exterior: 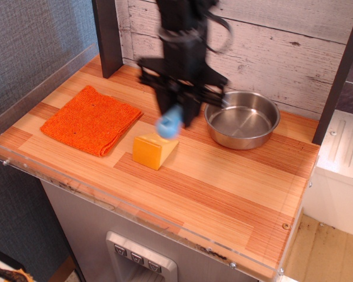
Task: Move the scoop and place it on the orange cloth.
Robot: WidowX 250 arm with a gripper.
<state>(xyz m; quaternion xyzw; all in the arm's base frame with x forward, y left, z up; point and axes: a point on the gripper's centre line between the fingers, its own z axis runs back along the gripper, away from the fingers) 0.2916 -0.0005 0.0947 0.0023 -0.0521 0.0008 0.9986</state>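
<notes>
Scoop (169, 124) hangs pinched in the hand (179, 114) above the cheese (155, 150); carry it left, clear of the cheese, and lower it onto the cloth (92, 120).

A single camera looks down from the front at the whole wooden table (223, 188), fairly near

The tabletop (223, 182) is striped wood with a smooth, low-sheen finish, with a clear plastic guard (41, 76) along its left edge. The orange cloth (91, 120) looks knitted, rough and matt. The pan (242, 119) is shiny brushed steel. The scoop (169, 123) handle is smooth light-blue plastic, and the cheese wedge (155, 150) looks like matt plastic too.
</notes>
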